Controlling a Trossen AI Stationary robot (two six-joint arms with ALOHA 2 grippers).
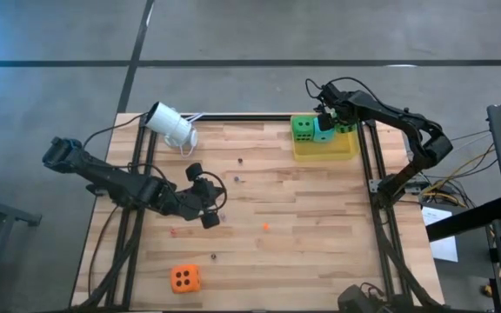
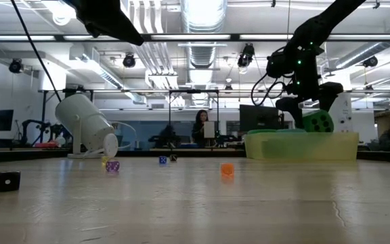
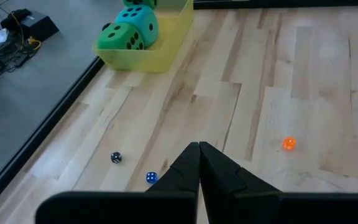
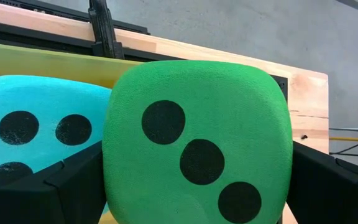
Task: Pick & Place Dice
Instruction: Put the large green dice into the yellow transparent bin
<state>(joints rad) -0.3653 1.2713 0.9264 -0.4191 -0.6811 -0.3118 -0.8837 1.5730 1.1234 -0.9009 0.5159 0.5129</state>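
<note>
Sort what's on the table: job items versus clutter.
Job: held green die in right hand; second green die; teal die; orange die; yellow bin.
Clutter: white cylinder; tiny dice.

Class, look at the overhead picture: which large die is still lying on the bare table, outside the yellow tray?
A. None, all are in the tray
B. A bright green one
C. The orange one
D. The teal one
C: the orange die lies alone on the wooden table near its front edge, while a green die and the teal die sit in the yellow tray.
</note>
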